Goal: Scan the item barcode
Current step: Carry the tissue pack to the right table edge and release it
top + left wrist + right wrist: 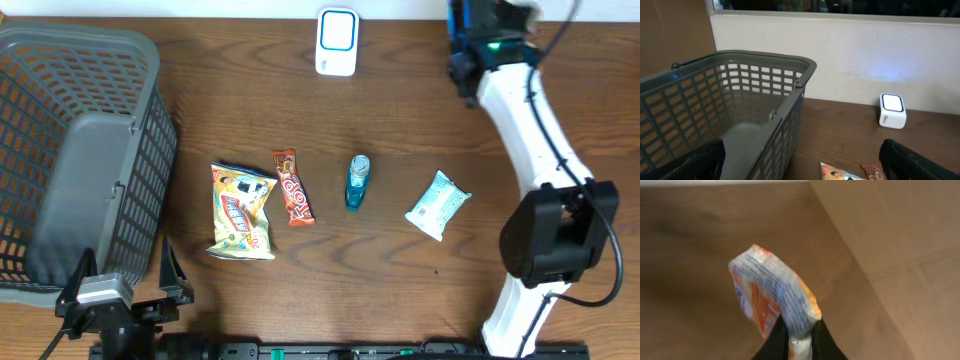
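We hold the task's thing in the right fingers (825, 347): a small crinkled packet (772, 297), white with orange and blue print. The fingers are clenched on its bottom seam, and the packet stands out from the tips with its long axis running away from them, leaning a little to the left in the wrist view. It hangs above the counter (400, 110) and touches nothing else. We see no barcode on the faces turned to the camera, so we cannot tell which side carries it.

The relation that matters is packet to scanner (337, 42). The scanner is the white box with the pale blue face at the back edge of the counter. From overhead our right arm (525, 120) reaches to the far right corner, so the scanner lies to the left of the held packet, near it but clearly apart, at about the same depth. The right arm is by far the nearer one. We judge that the coming move is a release of the packet, after which the right arm draws back to the right and toward the front, away from the scanner.

Our left fingers (920, 162) are spread wide and hold nothing, high at the front beside the grey basket (150, 150).
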`<state>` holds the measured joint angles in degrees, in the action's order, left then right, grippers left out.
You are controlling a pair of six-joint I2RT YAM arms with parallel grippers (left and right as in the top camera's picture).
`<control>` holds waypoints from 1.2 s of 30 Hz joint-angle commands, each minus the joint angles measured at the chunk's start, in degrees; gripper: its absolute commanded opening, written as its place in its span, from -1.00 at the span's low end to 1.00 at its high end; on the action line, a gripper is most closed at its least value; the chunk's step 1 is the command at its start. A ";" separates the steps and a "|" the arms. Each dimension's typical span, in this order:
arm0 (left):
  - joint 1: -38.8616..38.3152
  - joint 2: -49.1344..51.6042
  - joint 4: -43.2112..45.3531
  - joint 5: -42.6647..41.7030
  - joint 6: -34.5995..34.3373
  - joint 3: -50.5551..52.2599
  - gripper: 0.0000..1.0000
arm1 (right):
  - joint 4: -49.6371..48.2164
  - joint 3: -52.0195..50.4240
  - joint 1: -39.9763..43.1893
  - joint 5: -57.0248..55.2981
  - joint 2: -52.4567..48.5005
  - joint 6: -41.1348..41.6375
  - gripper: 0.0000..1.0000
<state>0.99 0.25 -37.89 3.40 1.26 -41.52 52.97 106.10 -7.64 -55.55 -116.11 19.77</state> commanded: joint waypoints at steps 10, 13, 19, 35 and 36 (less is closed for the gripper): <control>-0.22 -0.09 0.22 0.74 -0.48 0.07 0.96 | 12.02 -0.20 16.20 -1.42 -5.29 19.61 -0.98; -0.22 -0.09 0.22 0.74 -0.48 0.07 0.95 | 13.20 -0.20 20.17 1.55 -7.04 19.63 -0.98; -0.22 -0.09 0.20 0.74 -0.48 0.07 0.96 | 14.58 -0.20 27.21 8.24 -10.05 19.61 -0.98; -0.22 -0.09 0.17 0.74 -0.48 0.07 0.96 | 16.85 -0.20 37.83 9.20 -10.54 19.15 -0.75; -0.22 -0.09 0.20 0.74 -0.48 0.07 0.96 | 16.96 -0.20 38.18 9.20 -10.54 19.12 -0.72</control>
<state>0.99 0.27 -37.91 3.40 1.26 -41.52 69.67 106.04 29.78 -45.56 -126.69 38.35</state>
